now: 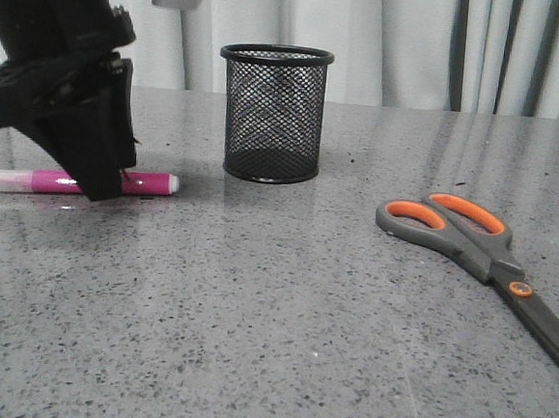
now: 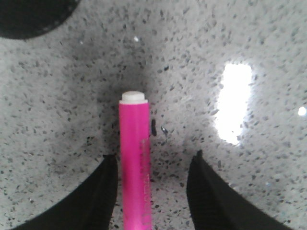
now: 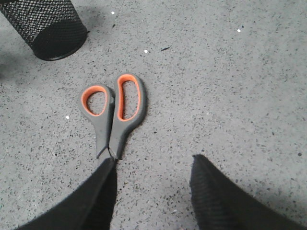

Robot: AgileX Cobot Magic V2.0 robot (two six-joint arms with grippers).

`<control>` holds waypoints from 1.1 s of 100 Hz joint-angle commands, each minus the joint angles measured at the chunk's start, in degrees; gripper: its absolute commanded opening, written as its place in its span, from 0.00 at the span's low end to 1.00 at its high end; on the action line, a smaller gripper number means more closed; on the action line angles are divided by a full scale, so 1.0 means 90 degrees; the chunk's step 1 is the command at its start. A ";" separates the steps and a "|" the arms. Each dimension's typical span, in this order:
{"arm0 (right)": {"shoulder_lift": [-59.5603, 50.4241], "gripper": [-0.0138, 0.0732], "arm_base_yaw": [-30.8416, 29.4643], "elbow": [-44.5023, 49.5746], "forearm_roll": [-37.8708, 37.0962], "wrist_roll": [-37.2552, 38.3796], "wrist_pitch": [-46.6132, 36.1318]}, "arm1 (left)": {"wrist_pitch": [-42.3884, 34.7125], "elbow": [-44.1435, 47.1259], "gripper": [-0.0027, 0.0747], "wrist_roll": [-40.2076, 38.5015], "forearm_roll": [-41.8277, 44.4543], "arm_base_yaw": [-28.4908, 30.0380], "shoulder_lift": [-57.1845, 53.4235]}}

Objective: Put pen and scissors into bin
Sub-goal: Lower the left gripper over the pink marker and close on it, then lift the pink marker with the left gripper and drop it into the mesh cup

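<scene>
**Left Arm Straddles Pen as Bin Stands Empty**

The left gripper [image 2: 151, 191], fingers spread apart, brackets the pink pen [image 1: 151, 183] lying flat on the speckled table [image 1: 250, 342], apparently set to pinch its barrel. The bin [image 1: 273, 112] stands upright just beyond, open counter between. The right gripper [image 3: 151, 191], likewise apart, hovers over the scissors [image 3: 112, 115], which lie closed, near the table's right side.

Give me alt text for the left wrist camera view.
A magenta pen lies on a speckled grey table between the open left gripper's two black fingers, nearer one of them, its white end pointing away from the camera.
</scene>
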 commanded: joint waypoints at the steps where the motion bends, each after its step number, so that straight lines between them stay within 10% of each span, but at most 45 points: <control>1: 0.0049 0.53 0.0015 -0.0220 -0.0242 -0.0059 -0.0363 | -0.0116 -0.0207 0.44 -0.0028 -0.0006 -0.0064 -0.0141; 24: 0.0049 0.53 0.0015 -0.0220 -0.0125 -0.0059 -0.0363 | -0.0135 -0.0207 0.40 -0.0080 -0.0067 -0.0064 0.0043; 39: 0.0049 0.53 0.0015 -0.0220 0.0010 -0.0059 -0.0363 | 0.0095 -0.0207 0.01 -0.0374 -0.0114 -0.0064 0.0086; 65: 0.0049 0.53 0.0015 -0.0220 0.0035 -0.0059 -0.0363 | -0.0777 -0.0207 0.01 -0.2172 -0.0462 0.0455 -0.0307; 89: 0.0049 0.53 0.0015 -0.0220 0.0049 -0.0059 -0.0374 | -0.2291 -0.0207 0.01 -0.1809 -0.3680 0.1542 -0.1235; 110: 0.0049 0.53 0.0015 -0.0220 0.0049 -0.0059 -0.0490 | -0.2284 -0.0207 0.01 0.2304 -0.8863 0.1348 -0.1477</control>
